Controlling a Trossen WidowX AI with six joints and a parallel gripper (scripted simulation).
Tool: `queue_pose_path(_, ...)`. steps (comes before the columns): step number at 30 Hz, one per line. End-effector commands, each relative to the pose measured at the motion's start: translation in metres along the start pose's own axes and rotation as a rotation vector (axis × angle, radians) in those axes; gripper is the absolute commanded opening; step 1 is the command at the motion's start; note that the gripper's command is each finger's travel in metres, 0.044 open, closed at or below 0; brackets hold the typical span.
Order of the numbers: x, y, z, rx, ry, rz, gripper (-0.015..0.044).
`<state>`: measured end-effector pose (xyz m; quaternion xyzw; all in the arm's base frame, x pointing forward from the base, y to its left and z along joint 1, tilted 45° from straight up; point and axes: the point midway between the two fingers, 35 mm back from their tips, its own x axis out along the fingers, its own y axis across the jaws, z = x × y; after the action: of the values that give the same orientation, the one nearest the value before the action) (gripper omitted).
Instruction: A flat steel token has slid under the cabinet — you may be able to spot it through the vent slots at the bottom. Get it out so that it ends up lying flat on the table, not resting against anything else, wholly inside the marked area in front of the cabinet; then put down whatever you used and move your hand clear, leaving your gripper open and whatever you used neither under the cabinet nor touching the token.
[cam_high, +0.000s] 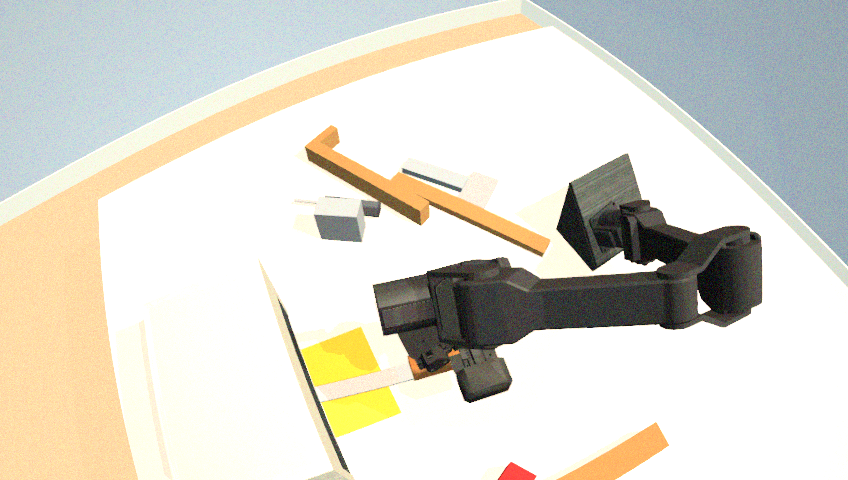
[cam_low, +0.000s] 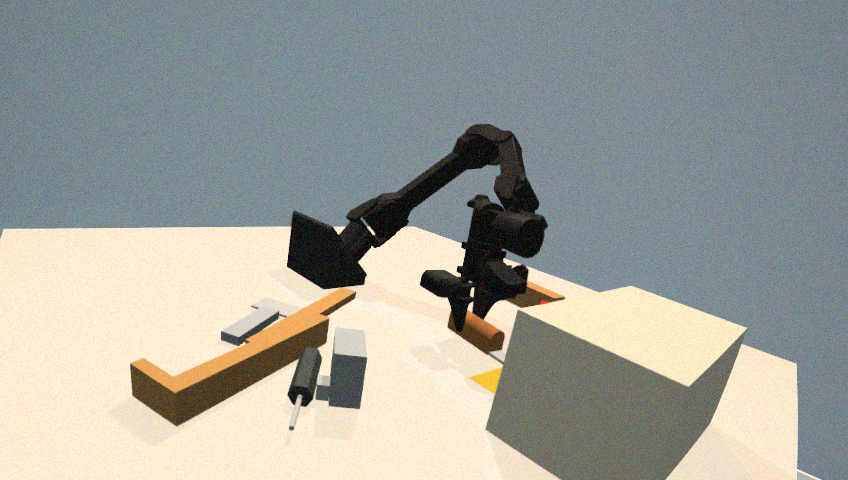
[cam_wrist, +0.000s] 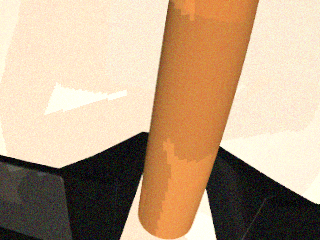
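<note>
Desk (cam_high: 595, 118): a white surface that carries every item below.

Cabinet (cam_low: 595, 380): a pale, box-shaped unit at the near right corner in the exterior view. In the top view a dark gap runs along the foot of its front face.

Arm (cam_high: 595, 297): a dark, jointed unit that rises from a wedge-shaped base (cam_high: 601, 202) and folds over towards the cabinet front. The wrist points down at the desk.

L-shaped orange bar (cam_low: 238, 356): lies flat, well apart from the cabinet. One end of a straight orange bar (cam_high: 476, 214) lies against it. A second straight orange bar (cam_high: 618, 455) lies near the lower edge of the top view, with a small red piece (cam_high: 516, 472) beside it.

Marked area (cam_high: 342, 353): a yellow patch on the desk directly in front of the cabinet.

Grey block (cam_high: 340, 218): stands near the L-shaped bar. A dark cylinder with a thin pin (cam_low: 304, 375) lies just beside it.

Tool: an orange cylindrical handle (cam_wrist: 200, 94) with a flat white blade (cam_high: 363, 383). The blade lies across the marked area, and its far end reaches the dark gap at the cabinet foot. Whether the tip goes under the cabinet cannot be determined. The handle sits low over the desk, just outside the yellow patch.

Claw (cam_low: 470, 318): closed partway and clamped on the orange handle. In the wrist view the dark fingers sit on either side of the handle's near end.

Token: not visible in any view. Its location cannot be determined.
</note>
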<state>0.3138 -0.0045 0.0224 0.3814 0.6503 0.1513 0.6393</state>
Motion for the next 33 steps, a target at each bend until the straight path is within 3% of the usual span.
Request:
queue_pose_path(1,0.001,0.0,-0.005,0.001,0.004,-0.001,0.0)
queue_pose_path(33,0.001,0.001,-0.042,0.003,0.006,-0.001,0.0)
